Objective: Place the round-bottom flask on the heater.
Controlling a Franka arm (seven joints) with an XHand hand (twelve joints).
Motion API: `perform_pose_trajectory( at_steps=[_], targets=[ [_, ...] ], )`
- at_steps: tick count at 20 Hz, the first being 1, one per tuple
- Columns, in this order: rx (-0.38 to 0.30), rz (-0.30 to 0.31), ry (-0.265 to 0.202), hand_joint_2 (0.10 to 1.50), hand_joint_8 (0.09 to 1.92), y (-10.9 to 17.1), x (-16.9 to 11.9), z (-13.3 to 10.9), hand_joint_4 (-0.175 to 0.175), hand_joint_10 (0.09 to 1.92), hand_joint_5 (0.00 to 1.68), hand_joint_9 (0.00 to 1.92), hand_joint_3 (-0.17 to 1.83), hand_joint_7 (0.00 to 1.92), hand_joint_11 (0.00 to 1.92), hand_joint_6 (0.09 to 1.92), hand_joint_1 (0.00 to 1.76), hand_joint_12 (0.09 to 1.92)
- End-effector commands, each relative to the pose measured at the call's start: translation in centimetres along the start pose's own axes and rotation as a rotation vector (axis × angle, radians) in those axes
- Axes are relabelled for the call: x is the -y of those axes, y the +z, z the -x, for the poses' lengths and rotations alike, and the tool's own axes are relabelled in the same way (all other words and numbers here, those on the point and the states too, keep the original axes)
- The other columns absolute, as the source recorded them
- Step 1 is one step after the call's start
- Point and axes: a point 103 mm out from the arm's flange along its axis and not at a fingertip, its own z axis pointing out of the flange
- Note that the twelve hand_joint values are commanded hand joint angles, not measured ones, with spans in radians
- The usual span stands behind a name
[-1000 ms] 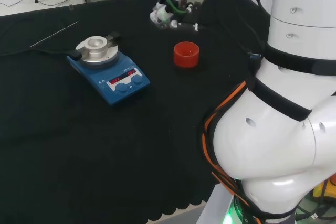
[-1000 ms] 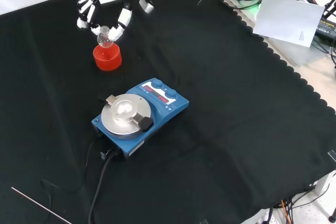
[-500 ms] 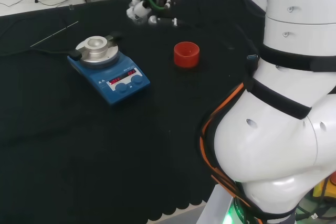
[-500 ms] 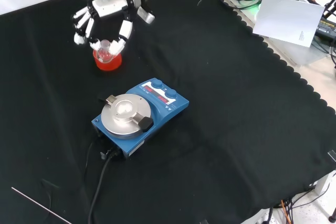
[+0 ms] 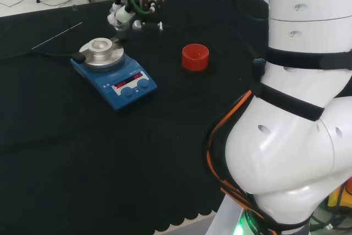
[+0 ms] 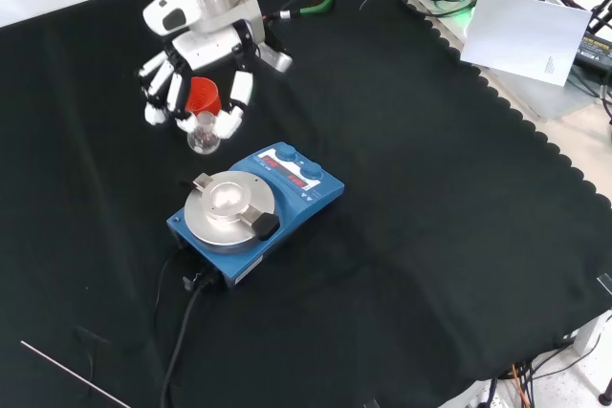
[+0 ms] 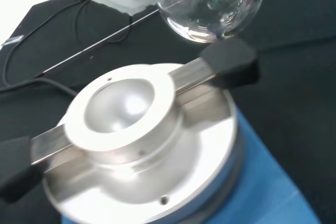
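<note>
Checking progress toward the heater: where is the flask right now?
In the front view the flask hangs in the robot hand, between the red stand and the heater.

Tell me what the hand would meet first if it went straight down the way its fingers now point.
The hand, shut on the round-bottom flask, points down at the heater. Likely the heater's metal plate first, as the wrist view shows it below; depth is unclear.

Red stand (image 5: 195, 57) on black cloth (image 6: 430, 188); thin rod (image 5: 56, 35), perhaps wire.
</note>
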Motion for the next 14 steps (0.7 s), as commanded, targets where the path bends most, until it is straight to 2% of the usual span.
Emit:
perform_pose_trajectory(
  at_steps=[1, 4, 11, 14],
  targets=[
    [-0.012, -0.017, -0.025, 0.76, 0.61, 1.0, -0.2, -1.6, 0.175, 0.62, 1.02, 0.59, 0.70, 0.46, 0.19, 1.12, 1.04, 1.34],
    [-0.015, -0.016, -0.023, 0.76, 0.61, 1.5, -0.4, -2.1, 0.175, 0.62, 1.02, 0.59, 0.70, 0.46, 0.19, 1.12, 1.04, 1.34],
    [-0.032, -0.035, -0.055, 0.76, 0.61, 2.9, -0.9, -3.5, 0.175, 0.62, 1.03, 0.59, 0.70, 0.46, 0.19, 1.11, 1.04, 1.34],
    [-0.051, -0.038, -0.059, 0.76, 0.61, 2.4, -1.0, -2.7, 0.175, 0.62, 1.03, 0.59, 0.70, 0.47, 0.19, 1.11, 1.04, 1.34]
  ],
)
